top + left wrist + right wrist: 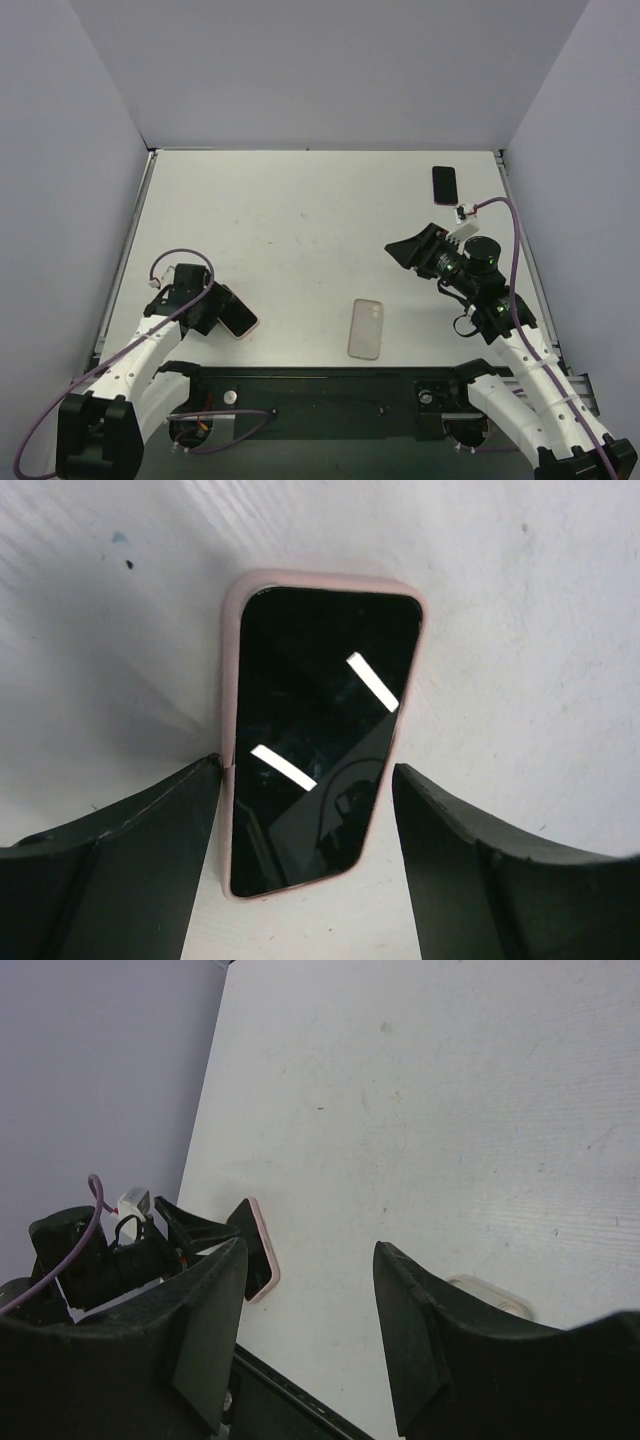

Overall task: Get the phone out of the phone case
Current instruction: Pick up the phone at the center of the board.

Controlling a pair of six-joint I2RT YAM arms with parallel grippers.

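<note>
The bench (300, 220) under me is white and matt, marked with a few dark specks and faint scuffs. A clear case (366, 328) lies flat on it between my left hand (228, 312) and my right hand (408, 252), closer to the right one and on its near side. A small dark phone (444, 184) lies flat well beyond my right hand, near the bench's far right corner. Pale lavender walls (330, 70) close in the bench on three sides. A black rail (320, 385) runs along the near edge, behind both my hands.
</note>
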